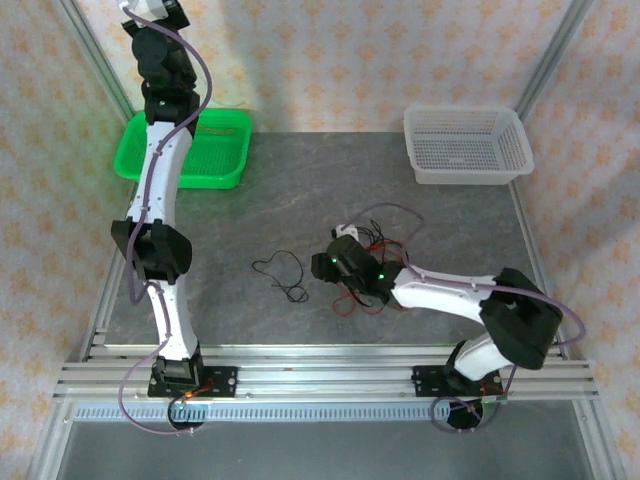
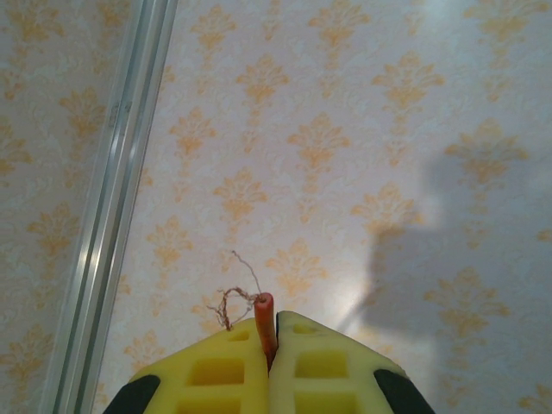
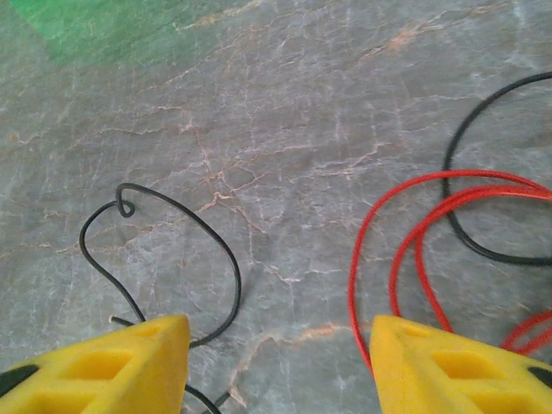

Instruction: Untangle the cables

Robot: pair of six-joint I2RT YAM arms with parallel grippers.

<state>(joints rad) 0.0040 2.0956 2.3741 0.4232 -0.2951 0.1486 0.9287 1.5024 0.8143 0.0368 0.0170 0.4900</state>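
Two arms share one grey stone-patterned table [image 1: 300, 200], which carries one green plastic tray [image 1: 228, 160] and one white mesh basket [image 1: 465, 150]. The right gripper [image 3: 280, 345], nearer the cables, hovers low with its jaws apart and empty. One thin black wire [image 3: 172, 224] curls just ahead of its left finger, and red wire loops [image 3: 405, 233] run away ahead of its right finger, beside a second black wire [image 3: 466, 233]. The left gripper [image 2: 269, 336], raised high, is clamped on a frayed red wire tip [image 2: 264, 312].

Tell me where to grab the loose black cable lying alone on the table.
Grip the black cable on the plain arc nearest the open right claw, coming straight down from above. It lies flat on the table, apart from the red cables, with bare surface on either side. Skip the curled end.
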